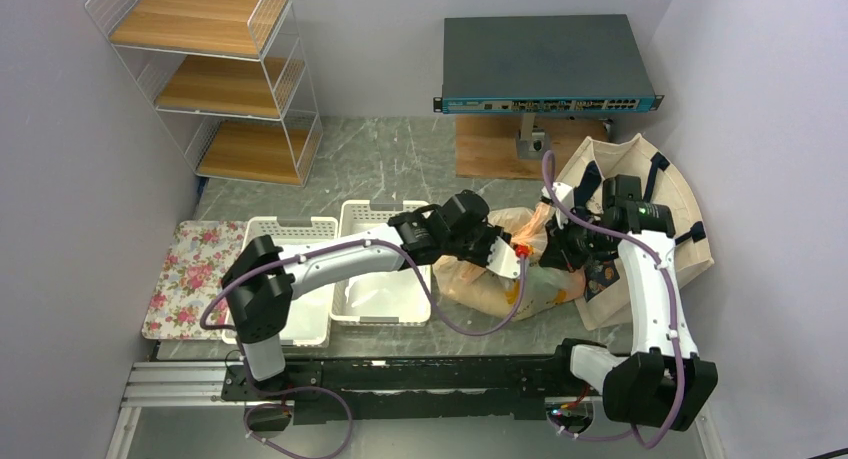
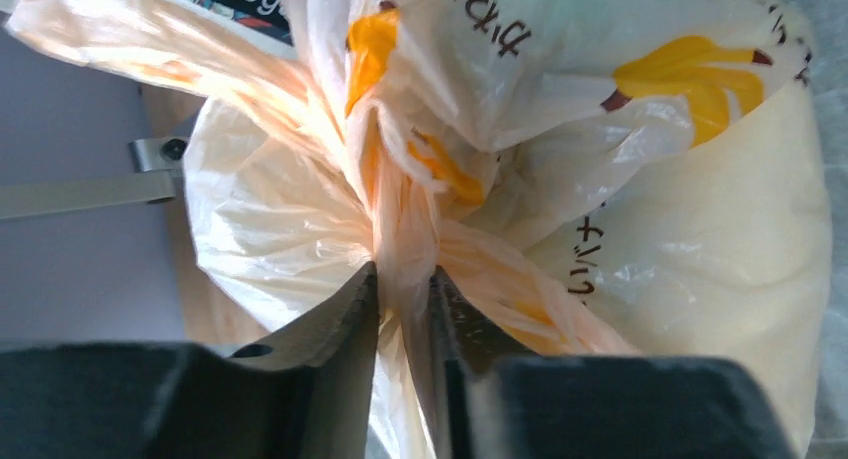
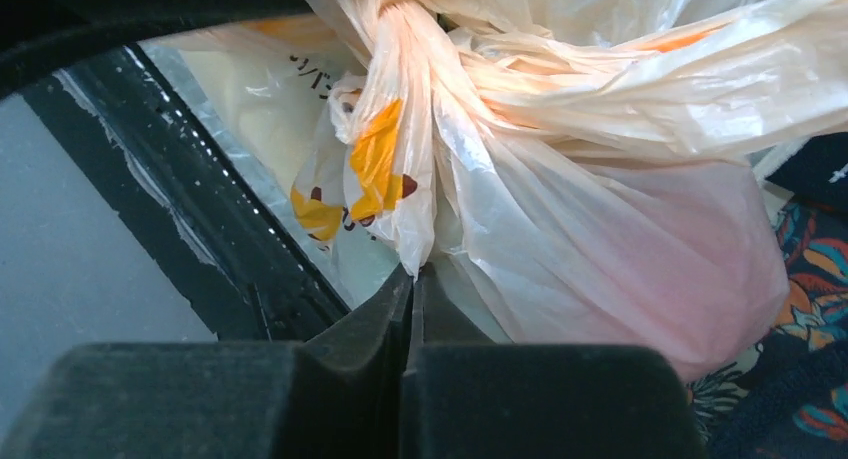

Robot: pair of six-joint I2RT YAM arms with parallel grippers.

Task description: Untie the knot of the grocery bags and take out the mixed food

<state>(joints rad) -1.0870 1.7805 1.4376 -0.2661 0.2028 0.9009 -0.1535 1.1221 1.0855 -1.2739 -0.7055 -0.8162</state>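
The thin peach-beige plastic bag (image 1: 495, 279) lies mid-table against the cream canvas tote (image 1: 680, 209) with dark straps. Its knot (image 3: 400, 24) is a tight twisted bunch at the bag's top, and the same knot (image 2: 410, 169) shows in the left wrist view. My left gripper (image 2: 405, 274) is closing on the twisted strand just below the knot. My right gripper (image 3: 413, 271) is shut, pinching the tip of a loose flap (image 3: 385, 169) with yellow print. From above, the left gripper (image 1: 508, 251) and right gripper (image 1: 556, 247) meet over the bag. The mixed food is hidden inside.
Two white baskets (image 1: 290, 229) (image 1: 385, 314) and a floral tray (image 1: 190, 274) sit to the left. A wire shelf rack (image 1: 215, 79) stands at the back left. A dark network switch (image 1: 545, 64) hangs over a wooden board (image 1: 490, 144) behind the bags.
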